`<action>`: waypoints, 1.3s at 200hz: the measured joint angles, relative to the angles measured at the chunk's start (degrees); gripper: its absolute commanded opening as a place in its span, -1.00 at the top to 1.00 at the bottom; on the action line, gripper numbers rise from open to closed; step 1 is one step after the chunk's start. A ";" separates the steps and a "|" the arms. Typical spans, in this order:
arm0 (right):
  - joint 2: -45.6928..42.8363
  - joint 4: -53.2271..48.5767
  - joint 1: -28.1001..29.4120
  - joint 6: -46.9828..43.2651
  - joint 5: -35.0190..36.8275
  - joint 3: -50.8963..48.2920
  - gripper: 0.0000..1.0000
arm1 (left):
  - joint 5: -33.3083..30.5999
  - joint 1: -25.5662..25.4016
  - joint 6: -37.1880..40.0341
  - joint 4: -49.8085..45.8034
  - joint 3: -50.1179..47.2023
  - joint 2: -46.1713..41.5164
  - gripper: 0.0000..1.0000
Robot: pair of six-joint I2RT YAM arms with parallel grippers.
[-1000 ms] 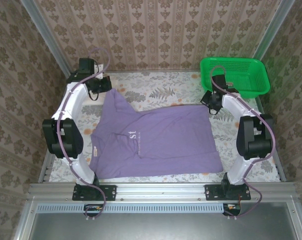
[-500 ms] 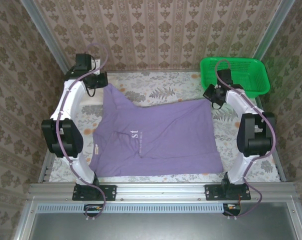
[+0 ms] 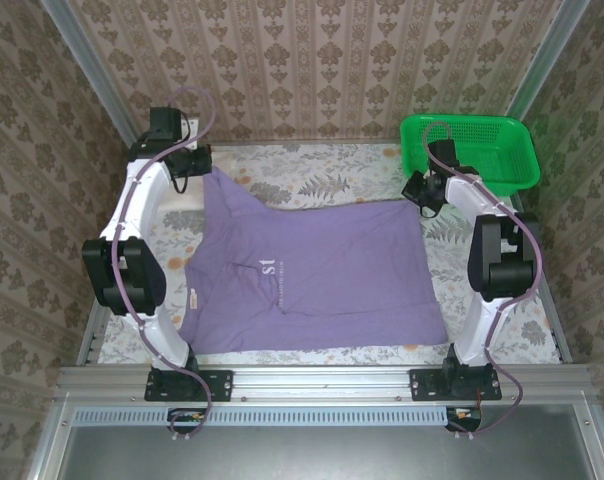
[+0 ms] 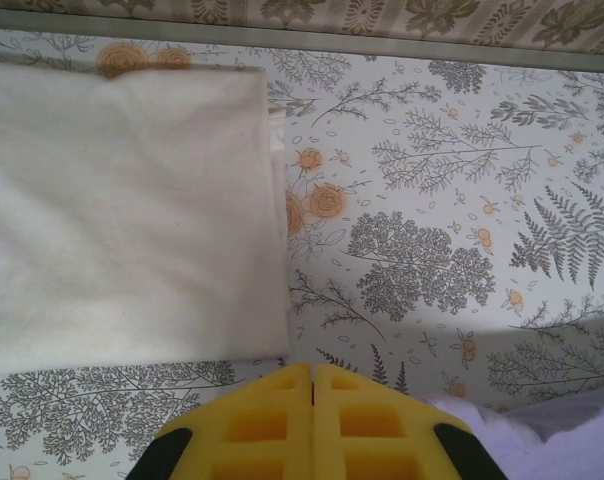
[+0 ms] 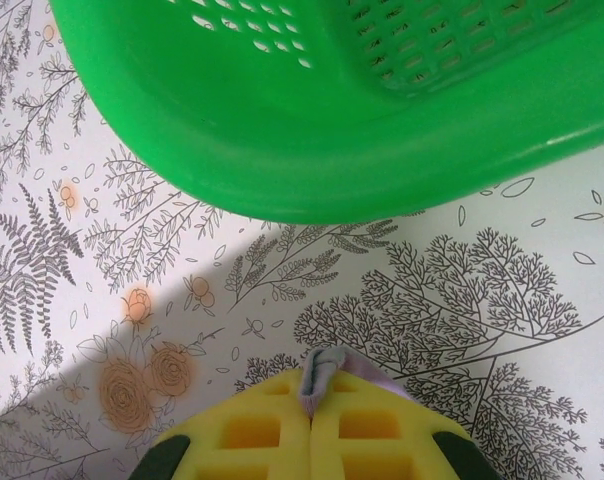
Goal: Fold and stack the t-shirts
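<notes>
We count two shirts: one purple shirt (image 3: 312, 275) near the basket (image 3: 410, 135), and one cream shirt (image 4: 122, 210) well apart from it. We count one green basket and two grippers, the left gripper (image 4: 312, 375) and the right gripper (image 5: 310, 390).

Spread shirt (image 3: 312, 270) lies on the table (image 3: 322, 165) — basket (image 3: 482, 150) behind right, folded shirt (image 4: 122, 210) at its left.
</notes>
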 measured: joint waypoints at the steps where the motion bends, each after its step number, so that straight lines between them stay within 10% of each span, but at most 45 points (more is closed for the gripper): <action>1: 0.00 0.00 0.00 0.02 0.00 0.00 1.00 | 0.02 0.00 0.02 0.00 0.00 0.00 1.00; 201: -21.18 -8.98 -2.69 -7.52 -12.79 -20.81 0.82 | 24.70 9.11 -24.28 -13.00 -44.78 -50.69 1.00; 223: -22.73 -9.07 -2.93 -8.11 -11.63 -24.72 0.45 | 19.15 10.08 -24.94 -18.14 -47.69 -56.35 0.03; 260: -23.37 -9.94 -4.35 -6.75 -6.95 -26.01 0.15 | 10.40 10.78 -24.39 -19.71 -47.69 -58.21 -0.34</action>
